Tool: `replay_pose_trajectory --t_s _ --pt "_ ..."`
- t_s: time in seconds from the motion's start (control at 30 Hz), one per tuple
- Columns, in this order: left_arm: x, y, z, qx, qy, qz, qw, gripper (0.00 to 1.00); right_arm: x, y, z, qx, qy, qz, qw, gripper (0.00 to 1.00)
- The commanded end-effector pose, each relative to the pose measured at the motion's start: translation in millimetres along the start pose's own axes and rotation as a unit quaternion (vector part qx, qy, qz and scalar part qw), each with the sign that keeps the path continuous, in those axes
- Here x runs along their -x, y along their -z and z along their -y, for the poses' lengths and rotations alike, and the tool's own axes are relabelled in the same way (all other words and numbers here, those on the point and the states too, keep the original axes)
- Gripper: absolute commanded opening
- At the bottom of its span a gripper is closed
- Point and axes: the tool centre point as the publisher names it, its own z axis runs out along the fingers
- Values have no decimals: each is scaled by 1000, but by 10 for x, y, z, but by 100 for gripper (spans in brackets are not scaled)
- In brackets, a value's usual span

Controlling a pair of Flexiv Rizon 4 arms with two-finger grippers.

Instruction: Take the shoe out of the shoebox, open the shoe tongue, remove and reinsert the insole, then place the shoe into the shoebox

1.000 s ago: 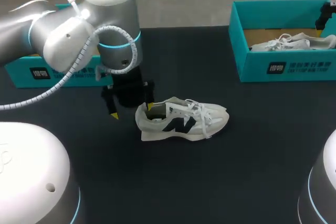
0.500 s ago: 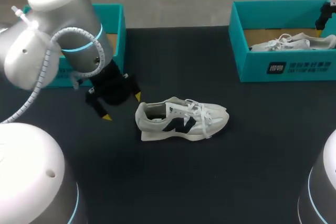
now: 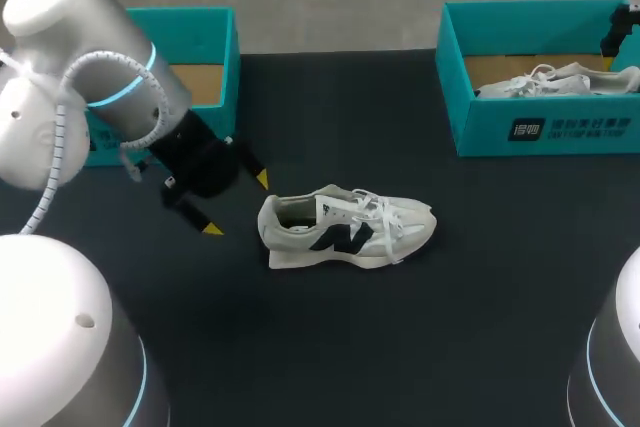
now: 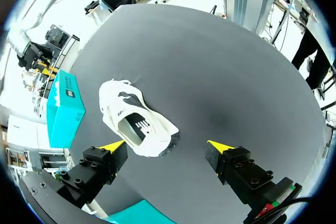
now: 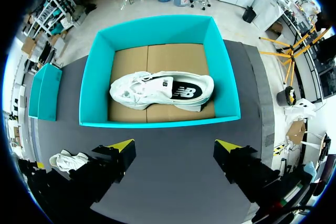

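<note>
Shoe [image 3: 345, 228] beside open left hand [image 3: 237, 204]

At ten o'clock in the head view, the left shoebox [image 3: 225, 47] is largely hidden behind the left arm [image 3: 60, 77]. At two o'clock, the right shoebox [image 3: 540, 127] is cut off by the picture's edge, and the second shoe [image 3: 550, 79] inside it is partly screened by the front wall. In the right wrist view, the shoe [image 5: 64, 159] on the table is partly covered by a finger of the right gripper [image 5: 174, 144].
</note>
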Motion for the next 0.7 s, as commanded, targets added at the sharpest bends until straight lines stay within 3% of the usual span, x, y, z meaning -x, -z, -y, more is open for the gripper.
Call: replay_pose_trajectory --t_s 0.03,0.27,0.47,0.57,0.7 --pt "-100 53 -128 -98 98 90 986 100 -2 4 11 1 -1 1 1000 100" --pt "-244 80 -201 -156 159 138 965 100 -2 4 11 1 -1 1 1000 100" --pt "-296 -4 -315 -210 186 139 950 100 -2 4 11 1 -1 1 1000 100" --pt "-306 -54 -382 -245 186 115 945 100 -2 4 11 1 -1 1 1000 100" --pt "-306 -54 -382 -245 186 115 945 100 -2 4 11 1 -1 1 1000 100"
